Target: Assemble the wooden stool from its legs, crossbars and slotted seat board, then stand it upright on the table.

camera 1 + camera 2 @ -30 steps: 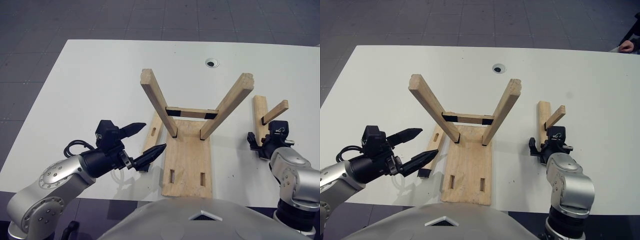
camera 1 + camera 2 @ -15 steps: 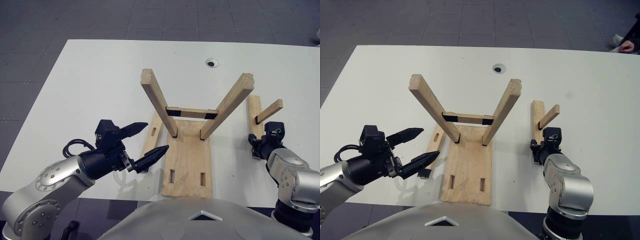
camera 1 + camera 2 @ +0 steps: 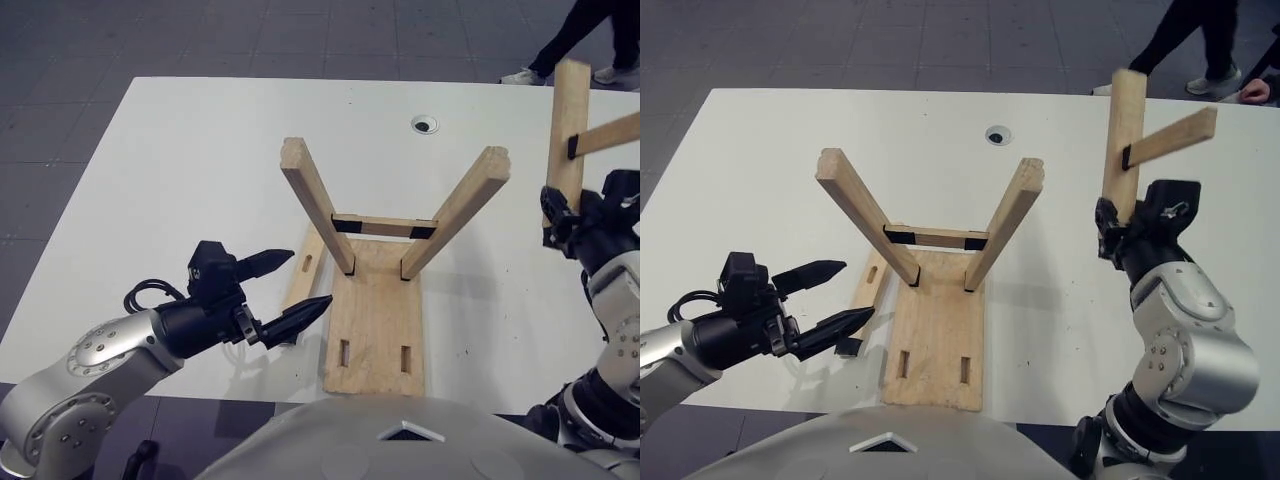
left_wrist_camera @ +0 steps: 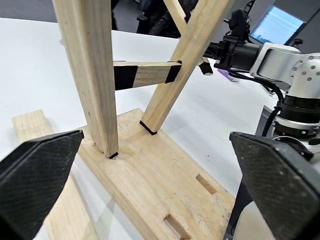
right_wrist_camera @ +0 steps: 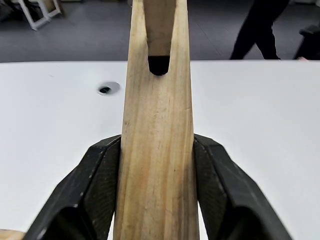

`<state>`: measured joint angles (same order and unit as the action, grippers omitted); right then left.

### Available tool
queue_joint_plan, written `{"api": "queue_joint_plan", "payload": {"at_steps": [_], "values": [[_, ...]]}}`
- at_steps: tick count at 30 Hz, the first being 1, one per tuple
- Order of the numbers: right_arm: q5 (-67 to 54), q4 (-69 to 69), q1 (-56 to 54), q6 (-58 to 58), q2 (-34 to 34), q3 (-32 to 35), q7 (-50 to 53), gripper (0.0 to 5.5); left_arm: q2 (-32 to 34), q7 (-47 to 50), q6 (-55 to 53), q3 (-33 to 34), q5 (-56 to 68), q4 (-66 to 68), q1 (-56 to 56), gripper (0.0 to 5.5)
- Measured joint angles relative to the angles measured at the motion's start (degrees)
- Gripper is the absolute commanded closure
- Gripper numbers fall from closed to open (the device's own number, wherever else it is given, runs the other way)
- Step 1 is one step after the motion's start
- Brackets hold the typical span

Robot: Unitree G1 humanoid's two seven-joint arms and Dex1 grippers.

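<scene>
Left eye view: the right pincer (image 3: 562,215) pinches a pale wooden leg with a crossbar stub (image 3: 567,110) upright above the white worktop (image 3: 180,150). The flat slotted wooden seat board (image 3: 375,320), two legs already seated, lies well to its left, so the next move is probably to carry the leg over the board's empty slots. Left wrist view: the left pincer (image 4: 157,134), spread wide, faces those empty slots (image 4: 206,183) close ahead. Right wrist view: both pads press the leg's sides squarely.

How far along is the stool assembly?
Done: two legs, joined by a crossbar, stand in the seat board at its far end. In hand: the right gripper holds a third leg with a second crossbar above the table; the left gripper is open near a fourth leg lying by the board. Left: fill the two near slots, then stand the stool upright.
</scene>
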<state>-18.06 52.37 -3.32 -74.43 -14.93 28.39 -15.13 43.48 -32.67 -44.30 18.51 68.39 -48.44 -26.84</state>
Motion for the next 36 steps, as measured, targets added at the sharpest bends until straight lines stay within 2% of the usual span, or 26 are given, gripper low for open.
{"api": "queue_joint_plan", "payload": {"at_steps": [3, 7, 11, 14, 18, 23, 27, 30, 36], "values": [[-10.6, 4.0, -0.9, 2.3, 0.7, 7.9, -7.2, 3.46, 0.2, -4.6, -0.2, 0.7, 3.9, 7.1, 1.8, 0.0], [-26.0, 1.7, -1.2, 5.8, 0.1, 18.0, -13.7, 3.46, 0.2, -10.0, -0.3, 0.7, 5.6, 12.2, 3.6, 0.0], [-44.4, -2.9, 5.9, 11.9, -4.9, 24.1, -24.3, 3.46, -0.2, -15.0, -0.1, -1.2, 5.1, 12.3, 4.1, 0.0], [-49.2, -3.5, 10.4, 15.8, -7.5, 23.8, -26.5, 3.46, -0.4, -15.6, -0.1, -1.9, 5.0, 12.3, 4.3, 0.0], [-54.1, 0.1, 19.1, 21.8, -9.6, 19.9, -33.4, 3.46, -0.9, -16.1, -0.1, -2.5, 5.0, 12.4, 4.7, 0.0], [-47.5, 5.6, 25.5, 28.4, -10.7, 5.6, -37.3, 3.46, -1.5, -16.6, -0.1, -3.1, 5.7, 11.3, 5.8, 0.0], [-41.2, 6.4, 25.7, 32.8, -12.1, -5.9, -36.5, 3.46, -2.2, -16.8, 0.7, -3.6, 7.4, 7.9, 7.1, 0.0], [-36.1, 6.2, 24.7, 35.0, -12.7, -13.5, -34.9, 3.46, -5.3, -17.0, 3.1, -7.1, 7.5, 5.2, 9.6, 0.0], [-33.9, 5.6, 22.1, 37.4, -14.7, -20.2, -32.0, 3.46, -8.9, -21.2, 8.4, -13.6, 1.0, 4.1, 10.7, 0.0]]}}
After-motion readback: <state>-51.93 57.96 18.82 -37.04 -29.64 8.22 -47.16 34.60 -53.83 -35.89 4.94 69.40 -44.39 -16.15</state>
